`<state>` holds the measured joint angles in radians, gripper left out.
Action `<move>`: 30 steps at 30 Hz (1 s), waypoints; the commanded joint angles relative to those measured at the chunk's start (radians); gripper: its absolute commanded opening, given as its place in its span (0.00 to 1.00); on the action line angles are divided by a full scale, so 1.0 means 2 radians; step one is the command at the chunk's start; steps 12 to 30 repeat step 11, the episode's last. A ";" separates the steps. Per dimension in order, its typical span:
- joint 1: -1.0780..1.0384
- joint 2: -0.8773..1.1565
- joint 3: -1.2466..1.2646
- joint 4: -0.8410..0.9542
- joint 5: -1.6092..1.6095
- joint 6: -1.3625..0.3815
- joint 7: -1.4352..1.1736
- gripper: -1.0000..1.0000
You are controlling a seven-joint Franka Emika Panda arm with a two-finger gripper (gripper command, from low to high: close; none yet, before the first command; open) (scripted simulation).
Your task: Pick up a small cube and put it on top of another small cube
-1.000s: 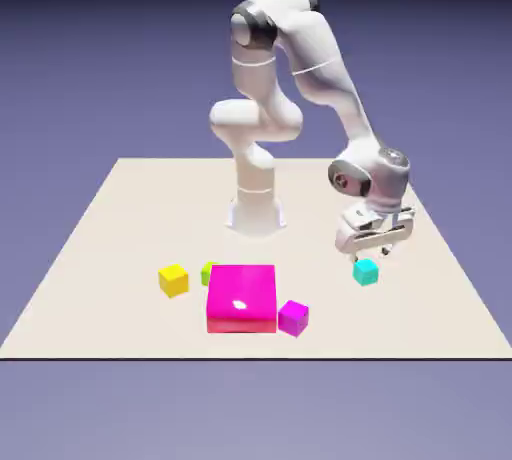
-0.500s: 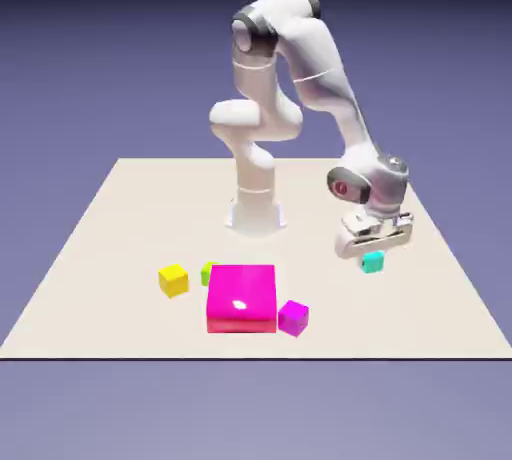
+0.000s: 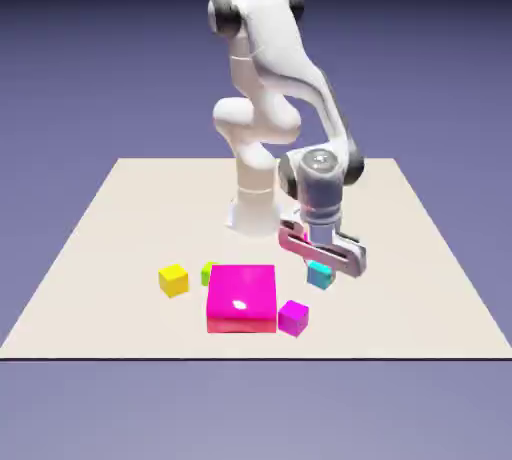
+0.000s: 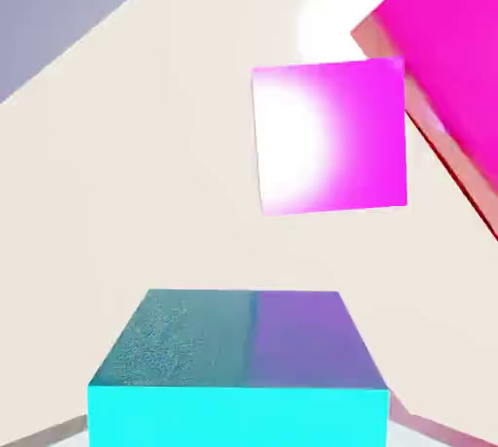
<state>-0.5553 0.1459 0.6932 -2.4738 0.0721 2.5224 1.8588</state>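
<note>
The small cyan cube (image 3: 320, 275) is right of centre and below the middle of the exterior view, pinched between the fingers of the gripper (image 3: 321, 262), whose broad hand slants down toward the right just above it. Its sides look about equally long, so no long axis can be picked out. In the hand view it fills the bottom middle, squared up with the frame: a bright cyan face lies along the bottom edge, and a darker face, teal on the left and violet on the right, narrows upward. The small purple-magenta cube (image 3: 293, 318) sits on the table (image 3: 400, 308) in the lower middle of the exterior view, lower and a little left of the cyan one; in the hand view its edges run nearly parallel to the frame, close to the cyan cube's direction. Just beside it on the left is the big pink block (image 3: 242, 298), its edge running diagonally across the hand view's upper right; whether the two touch cannot be told. A small green cube (image 3: 209, 274) peeks out behind the block's upper left corner, partly hidden, and the small yellow cube (image 3: 173, 280) stands farther left, apart from the block.
</note>
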 commanded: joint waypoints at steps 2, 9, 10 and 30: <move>-0.003 -0.001 -0.001 0.001 0.002 -0.001 0.004 0.00; 0.061 0.097 -0.073 0.000 -0.084 0.089 0.062 1.00; 0.061 0.097 -0.073 0.000 -0.084 0.089 0.062 1.00; 0.049 0.079 -0.060 0.000 -0.068 0.072 0.052 1.00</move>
